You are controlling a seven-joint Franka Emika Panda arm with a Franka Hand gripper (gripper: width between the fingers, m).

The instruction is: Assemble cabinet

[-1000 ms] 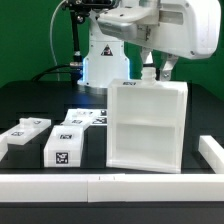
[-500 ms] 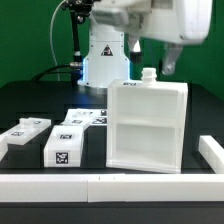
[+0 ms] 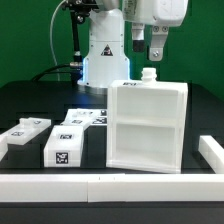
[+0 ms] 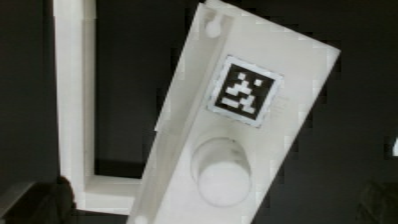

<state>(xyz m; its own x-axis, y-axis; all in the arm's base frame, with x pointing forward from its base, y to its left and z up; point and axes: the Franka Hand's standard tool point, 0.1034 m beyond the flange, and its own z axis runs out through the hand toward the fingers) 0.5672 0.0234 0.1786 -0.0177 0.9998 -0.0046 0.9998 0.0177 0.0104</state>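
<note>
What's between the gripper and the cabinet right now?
Only bare air, in the exterior view; the open gripper hangs above the knob atop the cabinet.

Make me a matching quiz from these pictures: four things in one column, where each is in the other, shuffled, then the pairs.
1 gripper
2 knob
3 tagged block
4 front rail

A on the table, at the exterior view's left of the cabinet
B in the air above the cabinet
C along the table edge nearest the exterior camera
D on the cabinet's top

Pairs: 1-B, 2-D, 3-A, 4-C.
</note>
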